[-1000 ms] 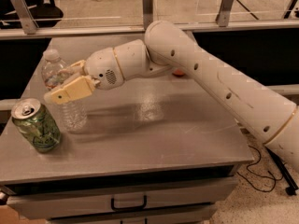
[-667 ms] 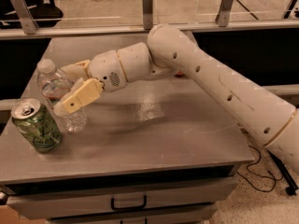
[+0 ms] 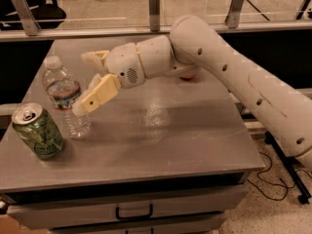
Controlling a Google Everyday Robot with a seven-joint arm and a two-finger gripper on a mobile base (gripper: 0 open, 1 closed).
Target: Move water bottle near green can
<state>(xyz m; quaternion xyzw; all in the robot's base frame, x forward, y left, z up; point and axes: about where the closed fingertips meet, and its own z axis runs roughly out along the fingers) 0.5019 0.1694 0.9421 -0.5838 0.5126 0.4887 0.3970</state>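
The water bottle stands upright on the grey table at the left, white cap on top, label band around its upper part. The green can stands just in front and left of it, a small gap between them. My gripper is open just right of the bottle. Its near finger overlaps the bottle's right side in view, and the far finger is behind and to the right. Nothing is between the fingers.
My white arm reaches in from the right across the table's back half. A small orange object peeks out under the arm. Railing posts stand behind the table. A drawer with a handle is below the front edge.
The gripper, which was around the bottle, has drawn back to the right and away from it. The bottle stays standing by the can.
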